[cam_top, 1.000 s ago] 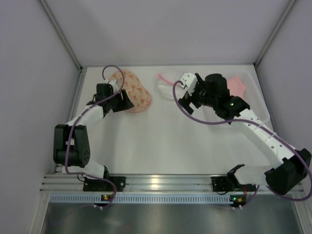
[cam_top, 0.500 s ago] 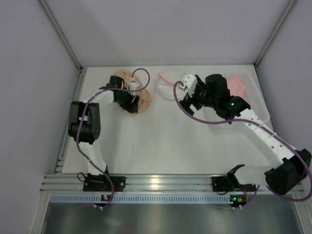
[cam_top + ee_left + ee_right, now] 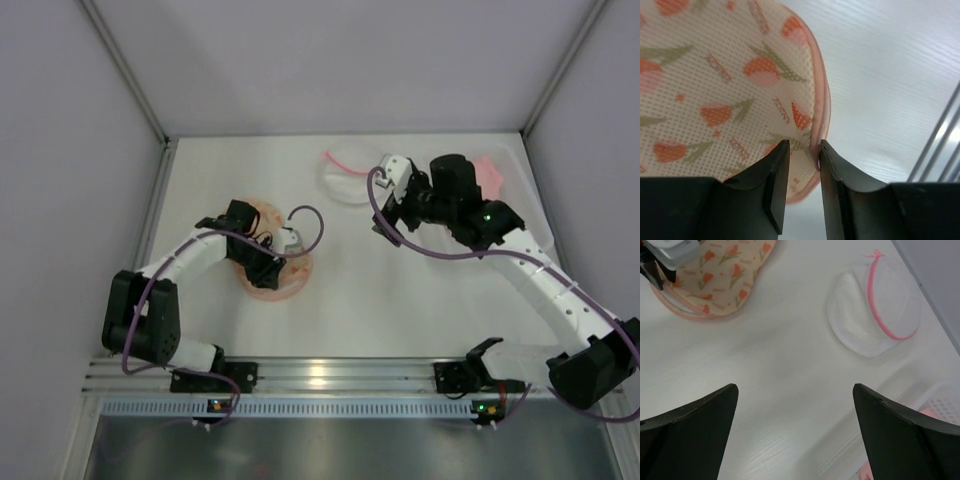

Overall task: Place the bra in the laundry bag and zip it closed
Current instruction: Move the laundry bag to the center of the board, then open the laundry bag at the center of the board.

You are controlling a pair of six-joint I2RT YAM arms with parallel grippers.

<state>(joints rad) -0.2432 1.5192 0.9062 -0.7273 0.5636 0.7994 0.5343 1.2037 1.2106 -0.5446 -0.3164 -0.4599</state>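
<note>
The laundry bag [image 3: 285, 283], peach with an orange tulip print and pink edging, lies closed at the near left of the table. It fills the left wrist view [image 3: 715, 75] and shows in the right wrist view [image 3: 715, 280]. My left gripper [image 3: 272, 265] is on top of it. The jaws [image 3: 804, 145] are pinched on its pink zipped rim. The salmon-pink bra [image 3: 490, 172] lies at the far right, partly hidden by the right arm. My right gripper [image 3: 385, 212] hovers wide open over bare table [image 3: 795, 386], holding nothing.
A white mesh round pouch [image 3: 345, 175] with a pink rim [image 3: 875, 315] lies at the far middle. A clear plastic tray [image 3: 530, 215] sits along the right side under the right arm. Metal frame rails run along the near edge.
The laundry bag and my left gripper have come from the far left toward the near middle-left. The left jaws have narrowed onto the bag's rim. The right gripper shifted slightly toward the near edge.
</note>
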